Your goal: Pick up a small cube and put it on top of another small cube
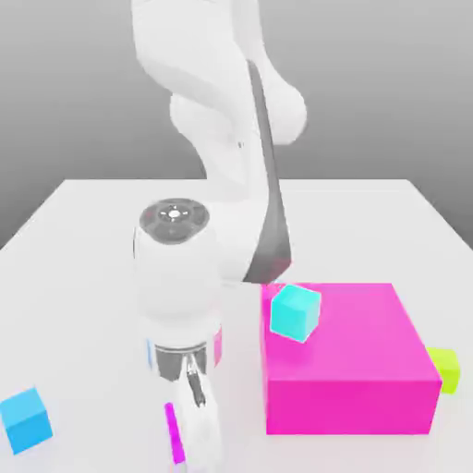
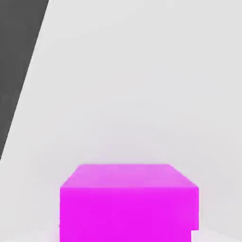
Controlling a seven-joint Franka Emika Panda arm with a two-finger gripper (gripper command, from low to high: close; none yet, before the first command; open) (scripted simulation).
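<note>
Presumably to secure it for stacking, my end effector [image 1: 194, 451] is clamped on the small plain magenta cube [image 2: 128, 213], well in from the counter's [image 1: 102, 268] far edge.

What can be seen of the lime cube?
The lime cube is small and plain, matte-looking, with no marks. It sits flat on the table, at the exterior view's right of the big magenta block, whose edge hides part of it. Nothing rests on top of it. Whether it touches the block cannot be told.
</note>
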